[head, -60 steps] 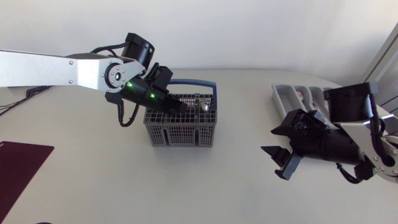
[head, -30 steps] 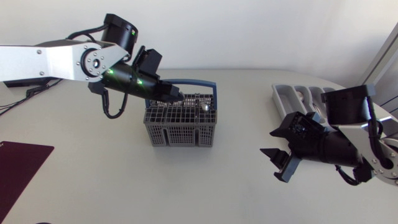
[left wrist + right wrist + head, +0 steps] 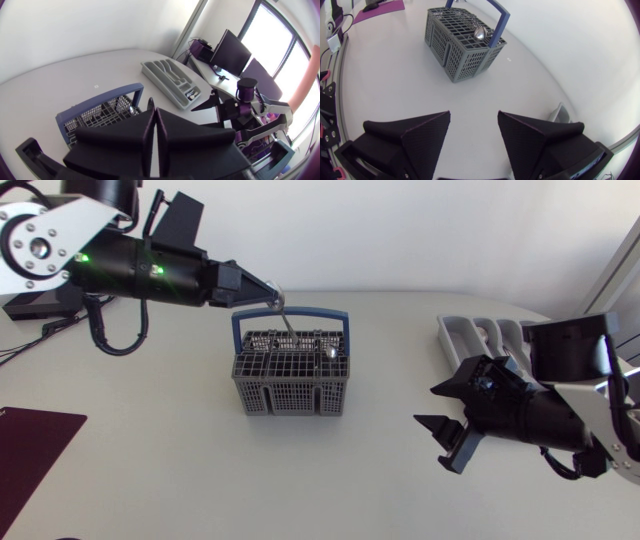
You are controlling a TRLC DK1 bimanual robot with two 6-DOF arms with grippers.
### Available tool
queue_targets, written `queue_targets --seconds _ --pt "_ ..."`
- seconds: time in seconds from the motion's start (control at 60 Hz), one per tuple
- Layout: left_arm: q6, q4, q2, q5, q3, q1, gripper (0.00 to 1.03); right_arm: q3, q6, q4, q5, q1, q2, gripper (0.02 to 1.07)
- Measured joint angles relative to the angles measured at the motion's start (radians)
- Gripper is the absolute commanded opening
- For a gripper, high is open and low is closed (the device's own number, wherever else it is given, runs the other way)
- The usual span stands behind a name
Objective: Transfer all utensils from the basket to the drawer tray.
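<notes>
Thin silver utensil (image 3: 285, 320) is the one to watch: it hangs slanted from the tips of the left gripper (image 3: 268, 292), top end pinched between the two fingers, lower end apparently dipping into the grey basket (image 3: 290, 385) just under its blue handle (image 3: 347, 332). Looks like it's a spoon, since the business end is a round bowl up at the fingertips. Compared with a second ago, that gripper is way higher and further back towards its own side of the table, off the basket's top where it was sitting, and the utensil comes along with it, so the grab clearly took. The left wrist view agrees: fingers squeezed flat together with only a dark sliver poking out past them. The basket itself doesn't look shifted. A spoon (image 3: 328, 352) stands in it, bowl up, so that's at least one more trip. The drawer tray (image 3: 480, 330) sits well apart at the right side of the table. The right gripper (image 3: 440, 442) hovers in front of it, fingers spread wide, holding nothing, and it has barely budged. My read: the lift is started but not finished, and it needs more height to clear the handle before the carry across.
</notes>
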Motion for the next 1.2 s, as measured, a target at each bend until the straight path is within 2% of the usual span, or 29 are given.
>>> queue_targets --seconds 0.217,0.733,0.967,1.1,1.183,1.2 --pt "-0.006 -0.005 -0.068 0.031 -0.036 -0.023 0.04 0.040 0.030 -0.012 -0.030 0.019 -0.037 0.72" --pt "0.060 -0.007 -0.024 0.125 -0.086 -0.241 0.04 0.132 0.113 -0.059 -0.209 0.148 -0.051 0.71" --pt "0.074 -0.011 -0.006 0.164 -0.087 -0.287 0.04 0.140 0.132 -0.055 -0.246 0.208 -0.038 0.47" --pt "0.085 -0.014 -0.003 0.170 -0.087 -0.301 0.04 0.142 0.138 -0.052 -0.251 0.239 -0.033 0.42" --pt "0.091 -0.014 0.001 0.170 -0.087 -0.302 0.04 0.142 0.147 -0.052 -0.258 0.258 -0.033 0.32" --pt "0.092 -0.014 0.001 0.170 -0.087 -0.302 0.04 0.142 0.149 -0.052 -0.258 0.261 -0.033 0.25"
